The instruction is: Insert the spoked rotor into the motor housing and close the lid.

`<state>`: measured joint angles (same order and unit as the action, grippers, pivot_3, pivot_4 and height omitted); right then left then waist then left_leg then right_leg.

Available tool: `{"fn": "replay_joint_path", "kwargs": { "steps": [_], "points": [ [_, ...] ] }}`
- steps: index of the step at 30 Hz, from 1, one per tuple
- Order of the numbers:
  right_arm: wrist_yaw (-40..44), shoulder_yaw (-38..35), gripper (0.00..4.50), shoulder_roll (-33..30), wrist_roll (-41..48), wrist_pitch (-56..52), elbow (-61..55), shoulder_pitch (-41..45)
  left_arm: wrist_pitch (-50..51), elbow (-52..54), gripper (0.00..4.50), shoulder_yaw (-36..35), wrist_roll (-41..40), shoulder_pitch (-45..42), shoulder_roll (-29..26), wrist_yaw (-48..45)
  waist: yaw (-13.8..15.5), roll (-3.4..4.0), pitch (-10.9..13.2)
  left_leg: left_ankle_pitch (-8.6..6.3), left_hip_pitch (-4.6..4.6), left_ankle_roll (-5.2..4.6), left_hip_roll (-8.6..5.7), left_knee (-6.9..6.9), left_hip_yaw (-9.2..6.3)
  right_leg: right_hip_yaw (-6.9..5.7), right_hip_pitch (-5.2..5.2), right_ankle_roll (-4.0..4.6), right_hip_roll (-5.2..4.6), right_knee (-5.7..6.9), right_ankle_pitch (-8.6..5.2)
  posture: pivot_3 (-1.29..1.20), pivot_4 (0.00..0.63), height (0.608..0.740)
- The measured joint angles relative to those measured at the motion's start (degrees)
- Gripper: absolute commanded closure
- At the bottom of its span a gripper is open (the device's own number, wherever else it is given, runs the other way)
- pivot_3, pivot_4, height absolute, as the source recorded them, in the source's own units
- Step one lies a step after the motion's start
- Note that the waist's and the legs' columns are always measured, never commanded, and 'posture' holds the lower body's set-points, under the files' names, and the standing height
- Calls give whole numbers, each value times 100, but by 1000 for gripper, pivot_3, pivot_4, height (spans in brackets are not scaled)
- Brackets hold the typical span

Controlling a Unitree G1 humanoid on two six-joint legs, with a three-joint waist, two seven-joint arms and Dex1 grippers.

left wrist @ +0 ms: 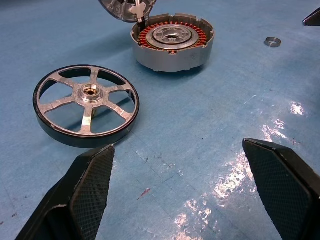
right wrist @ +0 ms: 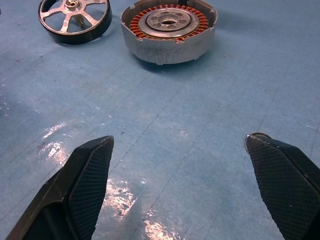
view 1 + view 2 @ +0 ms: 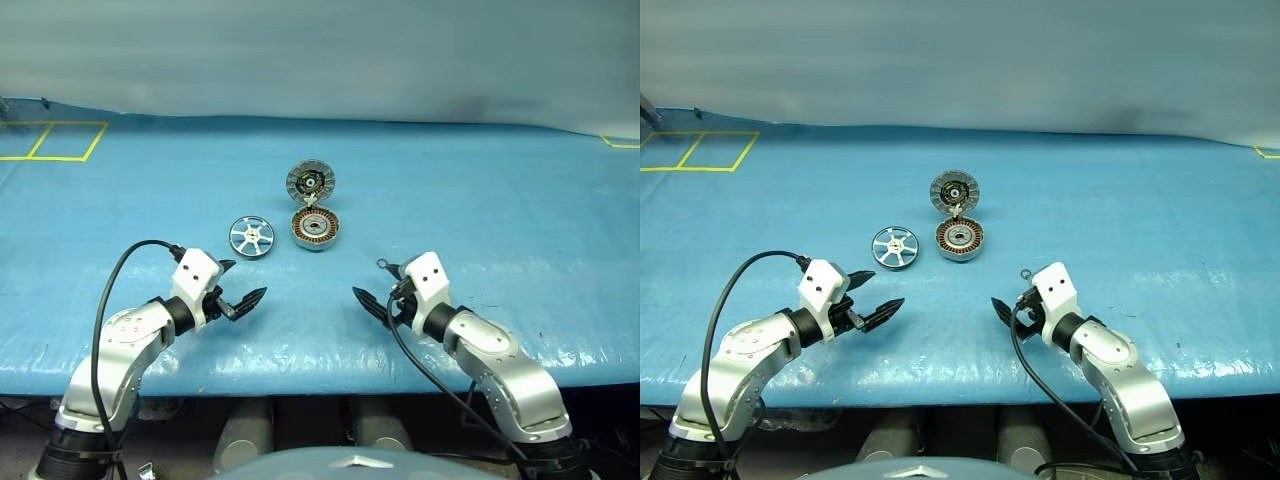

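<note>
Far left on the blue table cover [image 3: 520,210], yellow tape lines [image 3: 52,140] marking out squares; two squares, no writing on them. Nearer, left gripper [image 3: 242,283] hovering above the cover, its two black fingers [image 1: 90,185] spread wide, nothing between them. Just beyond it, one spoked rotor [image 3: 251,236] lying flat, six silver spokes, dark outer rim, no brand or label to be read. Just to the right, apart from the rotor, one motor housing [image 3: 316,228], sitting open side up, copper windings ringed round a pale hub. Joined at its far rim, one lid [image 3: 310,182], swung open and tilted back, dark ribbed face showing. Further right, one small metal ring [image 1: 272,42] lying on the cover close by the right gripper [image 3: 366,283]. That gripper likewise off the surface, two fingers [image 2: 87,175] splayed apart, empty.
</note>
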<state>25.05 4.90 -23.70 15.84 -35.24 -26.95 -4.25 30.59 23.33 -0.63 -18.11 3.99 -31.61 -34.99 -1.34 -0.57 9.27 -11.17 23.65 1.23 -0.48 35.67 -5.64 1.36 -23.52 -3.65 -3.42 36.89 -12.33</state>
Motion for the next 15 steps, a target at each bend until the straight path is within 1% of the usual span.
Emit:
{"fn": "replay_joint_path", "kwargs": {
  "steps": [15],
  "points": [
    [-15,-2,54,-1,-2,7,-1,-74,1,0,47,35,0,-6,5,6,-2,0,0,0,0,0,0,1,0,0,0,0,0,0,0,0,150,740]
  ]
}}
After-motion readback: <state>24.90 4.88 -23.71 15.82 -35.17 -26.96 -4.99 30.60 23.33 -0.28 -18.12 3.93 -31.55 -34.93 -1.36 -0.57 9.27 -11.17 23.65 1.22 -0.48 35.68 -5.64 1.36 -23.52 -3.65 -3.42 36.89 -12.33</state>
